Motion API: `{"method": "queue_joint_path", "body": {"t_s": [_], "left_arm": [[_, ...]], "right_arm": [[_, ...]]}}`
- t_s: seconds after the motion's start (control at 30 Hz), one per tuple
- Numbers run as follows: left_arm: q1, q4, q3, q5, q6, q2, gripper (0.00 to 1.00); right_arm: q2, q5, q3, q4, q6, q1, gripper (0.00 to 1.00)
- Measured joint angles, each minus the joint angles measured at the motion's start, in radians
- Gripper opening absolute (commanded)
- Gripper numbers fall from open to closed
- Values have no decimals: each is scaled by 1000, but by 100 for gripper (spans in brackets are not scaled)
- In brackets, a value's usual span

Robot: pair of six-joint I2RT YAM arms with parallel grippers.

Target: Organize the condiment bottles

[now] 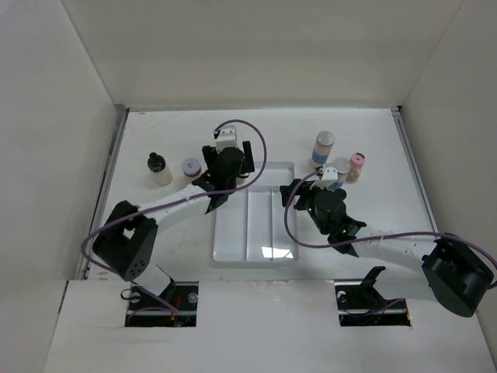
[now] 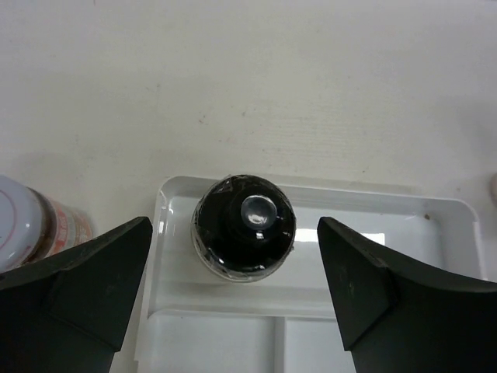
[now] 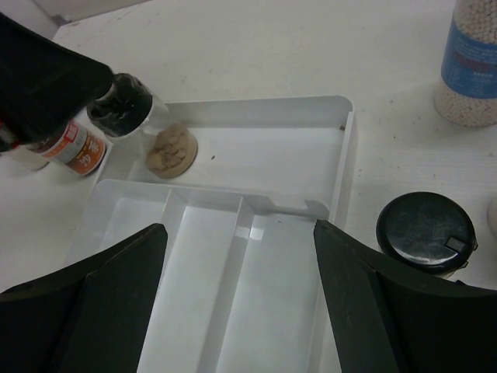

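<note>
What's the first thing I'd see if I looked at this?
The big white tray in the middle of the table. The left gripper hangs open around a black-capped bottle standing in the tray's far left corner. The other bottles wait on the table to the tray's left and right.

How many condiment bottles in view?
6: black-capped bottle in the tray, far compartment; cream bottle and red-labelled jar left; blue-labelled bottle, dark-lidded jar, pink-capped jar right. More may be hidden.

We find tray (image 1: 272, 221) mid-frame on table (image 1: 388, 136). Lone bottle (image 2: 243, 225) stands in tray's upper compartment, left corner. Left of tray: outer bottle (image 1: 159, 169) beside inner bottle (image 1: 190, 166). Upper right of tray: top bottle (image 1: 324, 148) above middle bottle (image 1: 340, 166) and rightmost bottle (image 1: 357, 165).
</note>
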Motion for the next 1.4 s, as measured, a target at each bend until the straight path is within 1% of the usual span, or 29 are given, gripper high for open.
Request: {"method": "queue_joint_path", "body": {"t_s": [0.07,0.13,0.17,0.27,0.3,0.33,0.4,0.43,0.5,0.57,0.6,0.63,0.73,1.1,1.4], "left_arm": [[-6,2,-24,-13,3,-85,88],[-8,4,-48,-34,3,-181,88],[1,3,-60,-48,3,-229,88],[74,-10,-83,-92,0,-336,90],[111,-14,-93,-109,-7,-359,90],[154,-19,-106,-125,-16,-375,90],[232,-39,-122,-144,-35,-377,90],[272,-51,-127,-153,-44,-366,90],[330,-68,-139,-166,-58,-333,90],[363,-77,-152,-175,-68,-297,90],[376,-82,-156,-180,-72,-275,90],[386,-84,-156,-183,-74,-254,90],[415,-85,-156,-194,-78,-205,90],[533,-18,-153,-195,-87,-87,85],[558,-3,-129,-134,-86,-13,84]], "right_arm": [[0,-1,0,0,0,-2,82],[0,-1,0,0,0,-2,76],[0,0,0,0,0,-2,70],[0,-7,0,0,2,-2,42],[1,-12,0,0,4,-2,37],[5,-17,0,0,6,-2,36],[16,-24,1,0,11,-2,37],[21,-27,1,0,12,-2,42],[31,-34,1,-3,18,-2,55],[33,-38,1,-5,19,-2,66],[33,-39,1,-4,19,-2,70],[33,-40,1,-4,20,-2,74],[40,-41,3,-4,19,-2,79],[59,-41,8,-11,18,-2,79],[74,-42,19,-15,18,-2,78]]}}
